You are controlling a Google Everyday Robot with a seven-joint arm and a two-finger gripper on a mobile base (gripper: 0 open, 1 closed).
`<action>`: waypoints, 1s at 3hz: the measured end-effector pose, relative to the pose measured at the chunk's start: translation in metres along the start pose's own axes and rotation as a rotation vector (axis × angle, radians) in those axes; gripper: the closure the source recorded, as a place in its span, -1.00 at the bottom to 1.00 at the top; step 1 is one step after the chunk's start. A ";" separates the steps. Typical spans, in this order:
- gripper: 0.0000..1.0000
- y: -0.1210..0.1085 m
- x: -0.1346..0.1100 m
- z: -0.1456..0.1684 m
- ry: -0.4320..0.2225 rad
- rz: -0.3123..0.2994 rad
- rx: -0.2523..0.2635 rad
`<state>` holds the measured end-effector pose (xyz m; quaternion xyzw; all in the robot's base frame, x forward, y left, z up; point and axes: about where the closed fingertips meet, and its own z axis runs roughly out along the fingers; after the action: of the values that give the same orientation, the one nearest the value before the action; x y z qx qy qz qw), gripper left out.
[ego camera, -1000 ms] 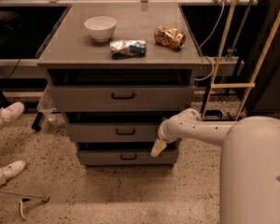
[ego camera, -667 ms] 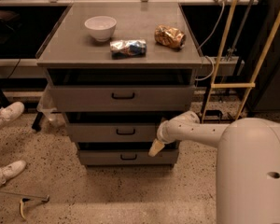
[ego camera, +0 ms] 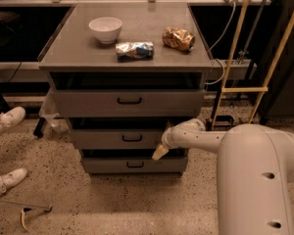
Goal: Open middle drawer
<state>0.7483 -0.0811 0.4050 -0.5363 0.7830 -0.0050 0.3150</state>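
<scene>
Robot gripper (ego camera: 160,152) at the wide, shallow grey metal middle drawer (ego camera: 108,139) with its small black bar handle.
The drawer sits in the middle tier of the grey metal cabinet (ego camera: 78,48). The gripper's tan tip hangs at the lower right corner of the drawer front. Whether it touches cannot be told, but it is spread wide. On the cabinet top rests a white bowl (ego camera: 105,28).

Smooth off-white rounded arm (ego camera: 250,155) (two dark holes (ego camera: 268,175)), tan hand (ego camera: 160,152) by middle drawer (ego camera: 112,139)
</scene>
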 end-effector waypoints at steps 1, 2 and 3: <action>-0.70 0.000 0.000 0.000 0.000 0.000 0.000; -0.24 0.000 0.000 0.000 0.000 0.000 0.000; 0.23 0.000 0.000 0.000 0.000 0.000 0.000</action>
<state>0.7482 -0.0811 0.4049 -0.5364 0.7830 -0.0050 0.3149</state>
